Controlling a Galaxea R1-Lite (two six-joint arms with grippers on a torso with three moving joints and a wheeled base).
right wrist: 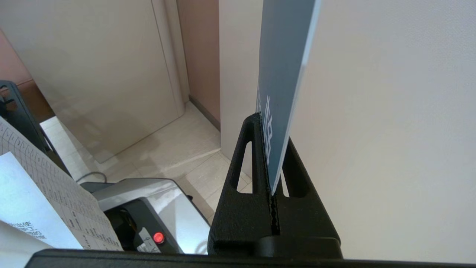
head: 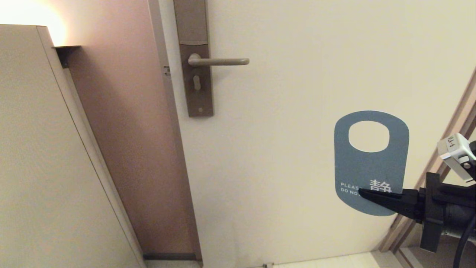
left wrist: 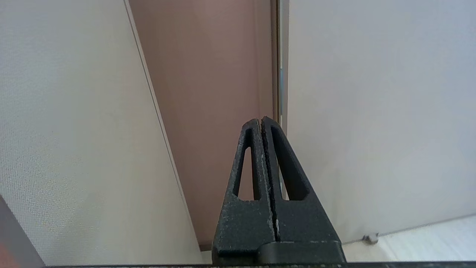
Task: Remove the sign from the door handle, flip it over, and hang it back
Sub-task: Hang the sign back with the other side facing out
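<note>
Nearest the camera, the right gripper point(head: 362, 193) is clamped on the lower end of the sign point(head: 372, 163), pinching the card edge-on between its closed fingers, as the right wrist view also shows point(right wrist: 282, 74). The sign hangs in the air in front of the door point(head: 316, 93), upright, with its oval hole at the top and its blue side with white lettering facing the head camera. It is well apart from the door handle point(head: 219, 61), which sits higher up and off to the left and carries nothing.

So the first step looks done: the sign is off the lever. Whether the turn-over is finished is harder to say; the blue face points away from the door, which may well be the flipped side, but these views alone do not settle it. What plainly remains is carrying the card up and across and slipping its hole over the free end of the lever.

The left gripper point(left wrist: 261, 123) is empty, its fingers pressed together, low down near the door's edge.
</note>
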